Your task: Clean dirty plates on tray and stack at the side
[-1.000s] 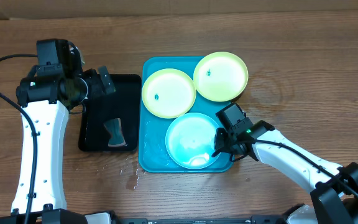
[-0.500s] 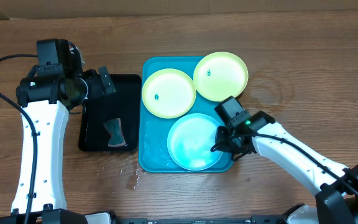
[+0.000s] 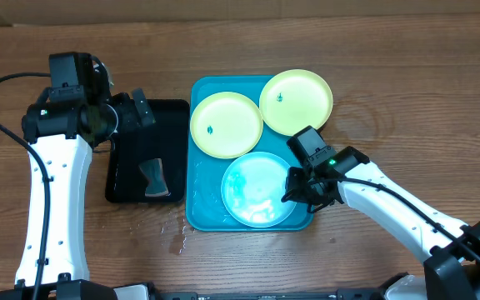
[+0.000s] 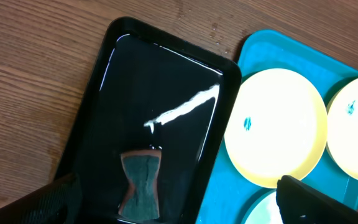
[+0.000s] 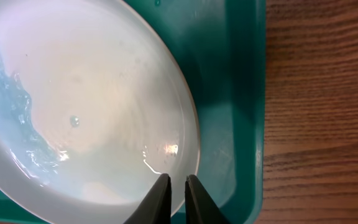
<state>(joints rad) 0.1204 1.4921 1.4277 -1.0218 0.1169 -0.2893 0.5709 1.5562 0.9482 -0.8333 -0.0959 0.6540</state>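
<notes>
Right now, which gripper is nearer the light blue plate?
Right. The right gripper sits at the right rim of the light blue plate; the left gripper hovers over the black tray, off to the plate's left.

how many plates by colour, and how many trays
yellow-green plates: 2
blue plate: 1
blue tray: 1
black tray: 1
total: 5
</notes>
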